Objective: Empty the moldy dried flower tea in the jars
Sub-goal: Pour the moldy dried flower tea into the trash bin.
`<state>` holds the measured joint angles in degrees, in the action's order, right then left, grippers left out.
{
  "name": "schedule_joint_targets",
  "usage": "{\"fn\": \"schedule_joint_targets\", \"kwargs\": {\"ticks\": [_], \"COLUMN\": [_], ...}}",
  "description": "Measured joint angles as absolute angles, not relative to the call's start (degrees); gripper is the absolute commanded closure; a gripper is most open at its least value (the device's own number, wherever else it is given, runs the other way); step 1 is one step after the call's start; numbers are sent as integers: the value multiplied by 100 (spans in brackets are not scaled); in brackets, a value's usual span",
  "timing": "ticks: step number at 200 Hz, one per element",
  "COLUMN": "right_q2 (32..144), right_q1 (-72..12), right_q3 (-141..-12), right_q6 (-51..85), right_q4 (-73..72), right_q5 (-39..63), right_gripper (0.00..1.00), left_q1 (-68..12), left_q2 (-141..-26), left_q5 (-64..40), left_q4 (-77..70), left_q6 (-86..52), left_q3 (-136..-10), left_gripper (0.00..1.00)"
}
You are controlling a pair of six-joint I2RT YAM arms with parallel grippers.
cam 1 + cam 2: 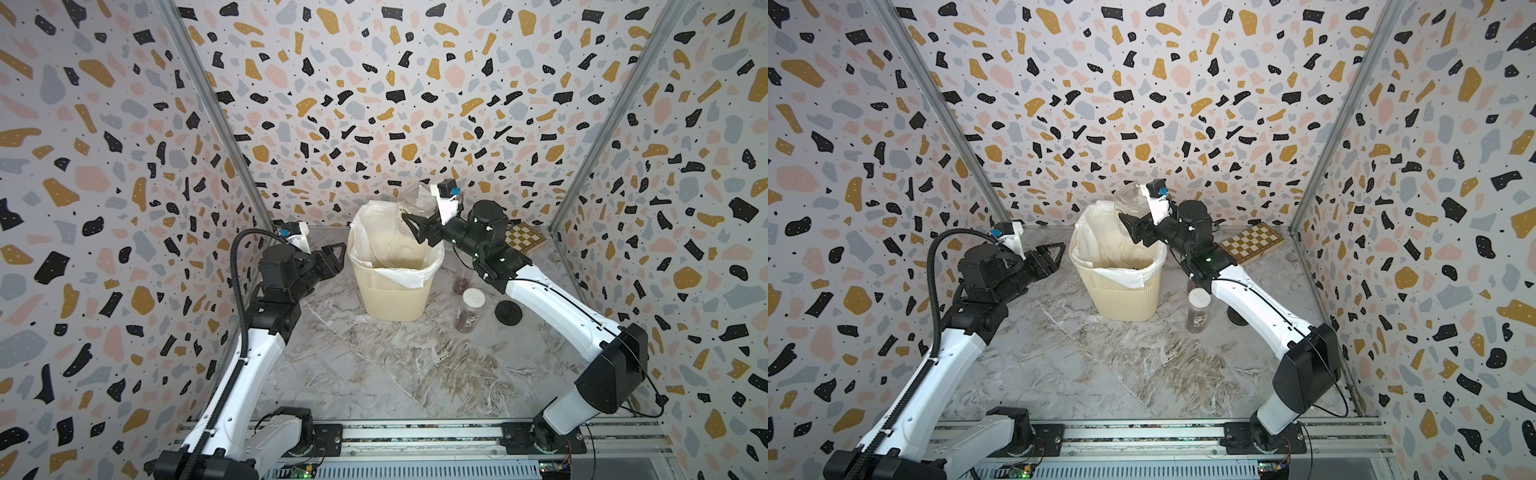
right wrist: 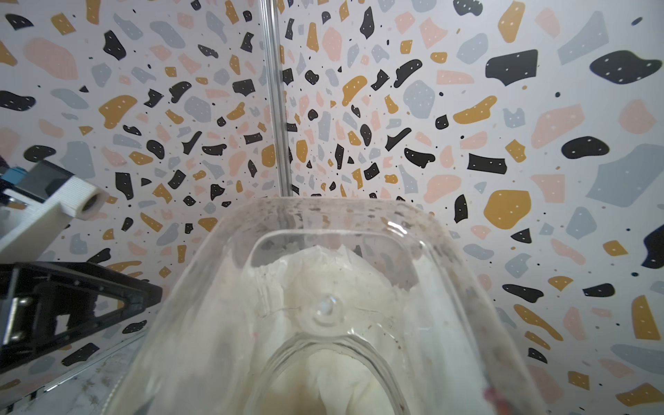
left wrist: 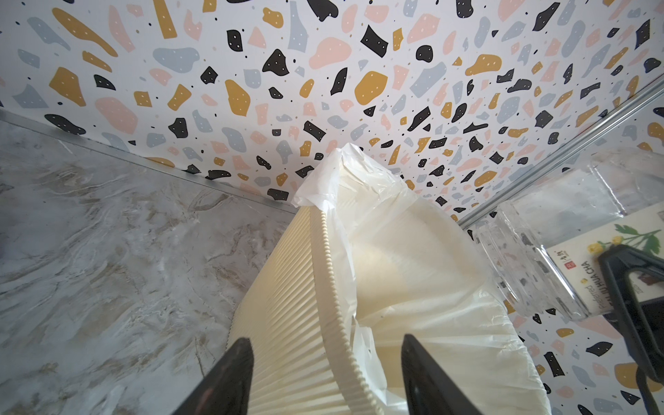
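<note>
**Both top views:** the right gripper [image 1: 417, 230] pinches the squat clear glass jar [image 1: 415, 201] by its body. The base is up, the long axis tilted and the mouth down over the right rim of the cream ribbed bin [image 1: 395, 299], near the far edge of the table [image 1: 374, 374].

**Left wrist:** the left gripper [image 3: 323, 381], spread and empty, lies at the bin's rim.

**Right wrist:** only a few tiny specks [image 2: 497, 393] cling inside the jar, so it is judged nearly emptied.

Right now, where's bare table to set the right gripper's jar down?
Free: the wide marble table between the bin and the front rail. Crowded: right of the bin, white-lidded jar, tall tube and black lid sit under the right arm; chessboard behind them. The open left gripper blocks the bin's left.
</note>
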<state>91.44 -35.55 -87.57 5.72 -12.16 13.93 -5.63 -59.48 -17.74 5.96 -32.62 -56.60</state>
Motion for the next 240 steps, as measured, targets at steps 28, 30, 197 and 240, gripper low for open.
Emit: {"fn": "schedule_joint_targets", "kwargs": {"ticks": [28,30,197,240], "right_q2": [9260,9286,10217,9865], "right_q1": [-3312,-3286,-3583,-3151], "right_q3": [-9207,-9266,-10766,-10250], "right_q6": [1063,1111,1671,2257], "right_q4": [-926,-902,1345,672], "right_q5": [2082,2139,1664,2053], "right_gripper": [22,22,25,25], "left_q1": [-563,-563,-556,-569], "left_q2": [-5948,-5948,-5957,-6003], "left_q5": [-1789,-1791,-2209,-2687], "left_q4": [596,596,797,827], "left_q6": [-3264,-3264,-3282,-3568], "left_q3": [-5660,-5660,-5924,-6366], "left_gripper": [36,36,40,43]}}
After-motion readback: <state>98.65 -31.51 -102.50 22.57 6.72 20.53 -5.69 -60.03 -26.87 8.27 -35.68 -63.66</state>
